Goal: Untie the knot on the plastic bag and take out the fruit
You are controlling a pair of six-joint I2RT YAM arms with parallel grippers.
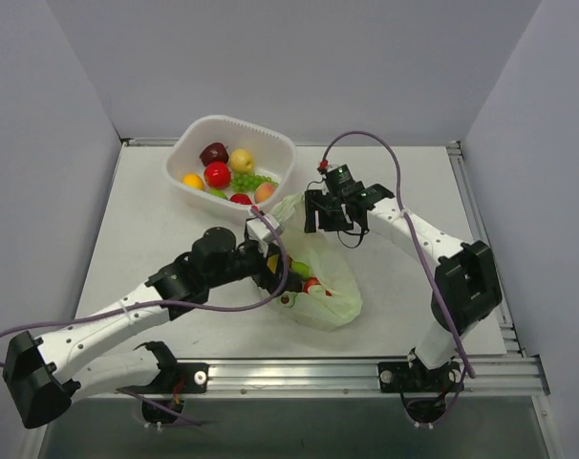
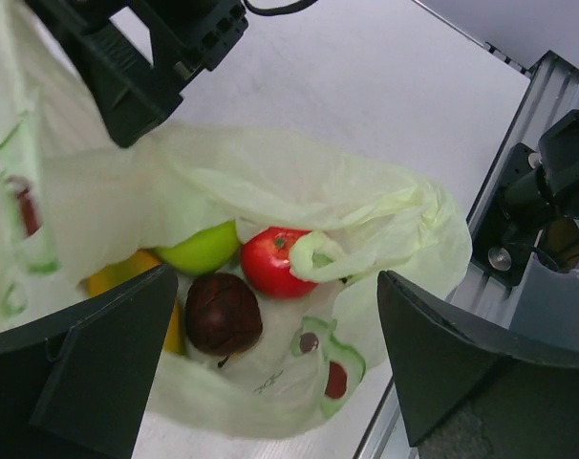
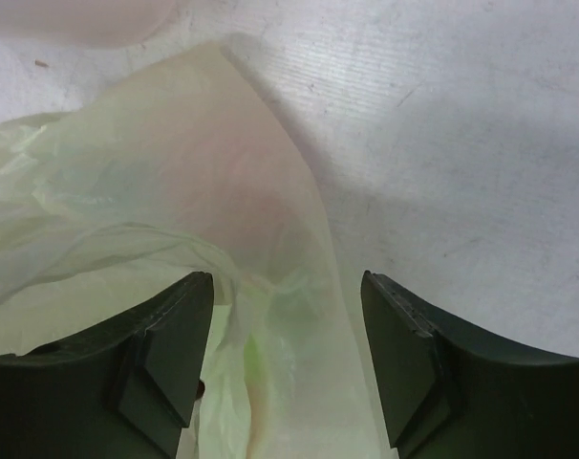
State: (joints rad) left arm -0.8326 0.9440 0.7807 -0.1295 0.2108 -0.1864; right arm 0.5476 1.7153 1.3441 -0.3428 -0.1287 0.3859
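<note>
Flimsy plastic bag (image 2: pixel 270 182) gapes; left gripper (image 2: pixel 275 277) and right gripper (image 3: pixel 288 277) both spread. Firm, slick red apple (image 2: pixel 270 263), one o'clock from dark fruit (image 2: pixel 223 314), likely suits pinching.

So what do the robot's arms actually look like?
The left arm and right arm have white links, black joints and a trailing purple cable. The left gripper and right gripper have chunky black fingers. A green light glows by the right wrist.

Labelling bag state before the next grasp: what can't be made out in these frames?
1. Knot: top view, left gripper covers the mouth of the plastic bag; neither wrist view shows a tie.
2. Mango: left wrist view, mostly behind its own finger.
3. Fruit: right wrist view, only blurred colour through the bag.
</note>
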